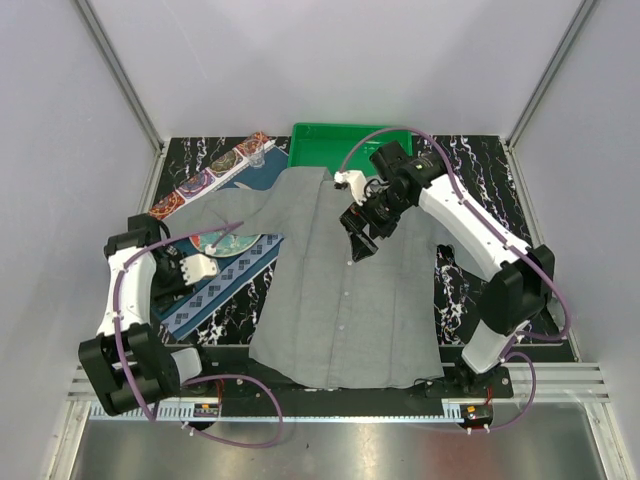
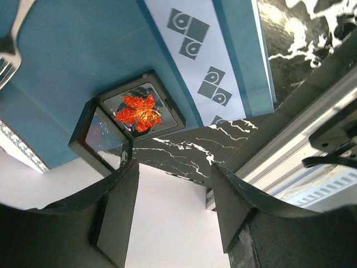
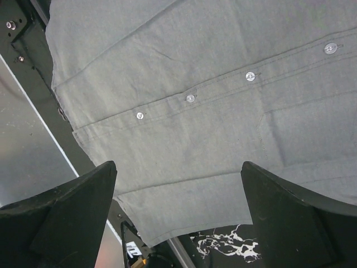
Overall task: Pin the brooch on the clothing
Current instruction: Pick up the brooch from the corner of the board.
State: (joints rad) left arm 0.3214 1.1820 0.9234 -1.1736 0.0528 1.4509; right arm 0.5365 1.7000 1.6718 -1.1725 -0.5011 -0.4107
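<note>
The brooch [image 2: 138, 110], a small red-orange leaf-like ornament, lies in a small dark box [image 2: 131, 120] whose lid stands open, on the blue placemat [image 2: 83, 50]. My left gripper [image 2: 173, 167] hovers just short of the box, open, with nothing between its fingers [image 2: 117, 212]. In the top view this gripper [image 1: 185, 268] is over the placemat at the left, and the brooch does not show there. The clothing [image 1: 345, 290], a grey button-up shirt [image 3: 212, 123], lies flat mid-table. Above its button row my right gripper [image 1: 358, 247] [image 3: 178, 167] hangs wide open and empty.
A round patterned plate [image 1: 225, 243] sits on the placemat [image 1: 215, 290] beside the shirt's left sleeve. A fork [image 2: 11, 44] lies on the placemat. A green tray [image 1: 325, 145] stands at the back. A patterned strip [image 1: 210, 178] and a small clear cup [image 1: 257, 158] are back left.
</note>
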